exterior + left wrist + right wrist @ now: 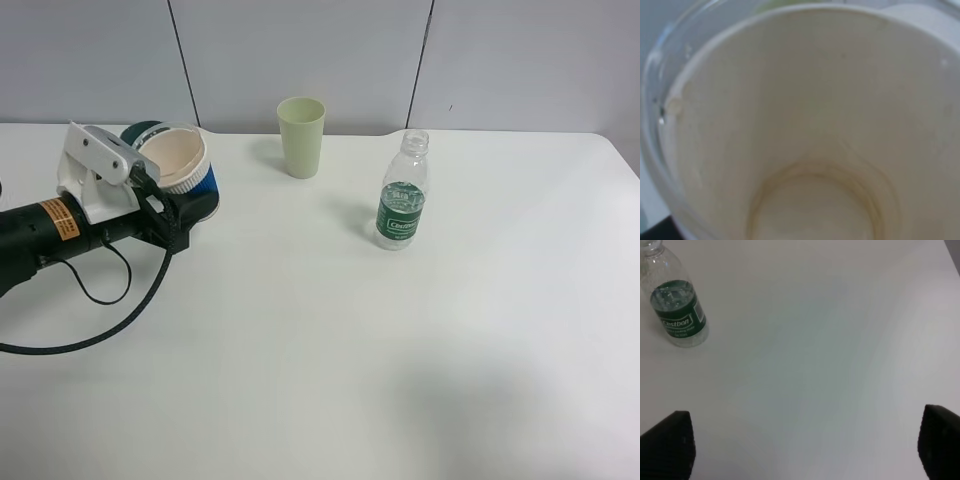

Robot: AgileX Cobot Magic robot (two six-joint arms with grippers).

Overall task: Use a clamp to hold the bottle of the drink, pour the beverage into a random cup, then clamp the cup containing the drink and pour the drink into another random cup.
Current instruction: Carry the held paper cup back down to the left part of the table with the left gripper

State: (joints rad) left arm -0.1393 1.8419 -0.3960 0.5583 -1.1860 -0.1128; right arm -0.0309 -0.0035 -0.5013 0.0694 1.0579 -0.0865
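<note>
Worktop [330,360]: white, broad, bearing the bottle and the tumbler.

Left arm [60,225]: black with a white wrist block, reaching in from the left edge of the high view. Its gripper [165,205] sits at the paper cup, fingers clamped on the cup's side.

Bottle [402,196]: small, clear plastic, dark green label with white print, upright, uncapped, right of centre and well apart from both cups. Also seen from the right wrist.

Yellow-green tumbler [301,136]: tall, plain, upright near the back edge, between the paper cup and the bottle.

Paper cup [182,165]: short, blue lower sleeve, white ribbed band, cream inside; tilted in the left fingers, mouth towards the camera. Whether liquid lies in it cannot be told.

Right gripper [805,450]: two dark fingers [667,445] set wide apart over bare worktop, holding nothing.
</note>
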